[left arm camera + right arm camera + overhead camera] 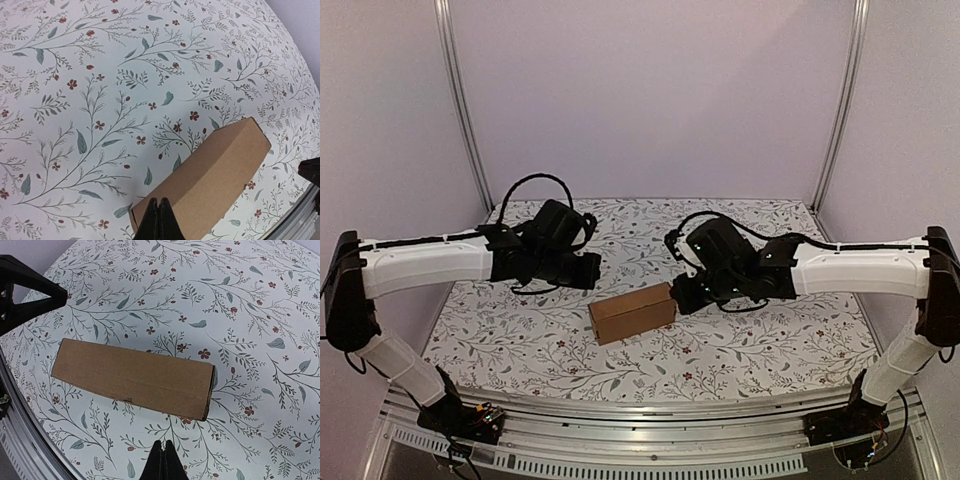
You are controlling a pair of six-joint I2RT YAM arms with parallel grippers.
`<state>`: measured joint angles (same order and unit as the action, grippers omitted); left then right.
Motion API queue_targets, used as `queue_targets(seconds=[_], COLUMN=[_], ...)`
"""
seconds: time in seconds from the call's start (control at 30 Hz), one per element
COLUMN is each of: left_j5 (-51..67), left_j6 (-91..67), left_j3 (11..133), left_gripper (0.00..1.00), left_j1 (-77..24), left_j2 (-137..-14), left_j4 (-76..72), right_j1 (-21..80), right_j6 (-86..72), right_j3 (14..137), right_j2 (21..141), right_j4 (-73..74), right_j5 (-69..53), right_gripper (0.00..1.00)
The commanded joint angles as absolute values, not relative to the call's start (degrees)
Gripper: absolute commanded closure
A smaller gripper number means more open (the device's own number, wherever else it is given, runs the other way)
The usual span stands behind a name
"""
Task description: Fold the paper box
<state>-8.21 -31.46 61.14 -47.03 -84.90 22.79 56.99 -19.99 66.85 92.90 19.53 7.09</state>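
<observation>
Your left gripper (159, 220) and right gripper (163, 460) are both pinched shut, empty. Bump the paper box (632, 312) and it might pop open

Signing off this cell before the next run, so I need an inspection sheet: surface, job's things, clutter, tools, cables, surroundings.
Surface: floral table cover, flat, no spills.
Job's things: paper box, brown, folded shut, lying between the arms.
Clutter: nothing seen.
Grippers: left tool shut, empty, over the box's end; right tool shut, empty, clear of the box.
Cables: black cables looped at both wrists.
Surroundings: plain pale walls, metal posts.
</observation>
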Motion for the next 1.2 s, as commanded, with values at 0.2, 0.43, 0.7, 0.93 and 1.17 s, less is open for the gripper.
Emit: queue_targets(seconds=[0.2, 0.43, 0.7, 0.93, 1.17], left_j5=[-2.09, 2.23, 6.38, 7.27, 6.82], left_j6=[-31.50, -31.97, -32.64, -34.03, -35.12], left_j3=[62.25, 61.37, 58.05, 55.81, 53.84], left_gripper=[1.00, 1.00, 1.00, 1.00, 1.00], left_j1=[-42.36, -42.36, -42.70, -43.65, -44.78], left_j2=[-94.92, -97.24, -95.75, -94.60, -91.67], left_j4=[20.21, 19.46, 17.18, 15.87, 15.40], right_j1=[57.26, 56.81, 54.93, 53.82, 53.79], right_j6=[-30.80, -35.91, -38.25, -38.42, -37.84], right_j3=[57.30, 58.32, 63.19, 69.07, 73.52], right_j2=[96.09, 101.13, 105.30, 109.10, 112.84], right_j4=[10.21, 6.51, 5.61, 5.39, 5.78], right_j5=[1.92, 2.10, 2.89, 1.63, 0.70], right_gripper=[1.00, 1.00, 1.00, 1.00, 1.00])
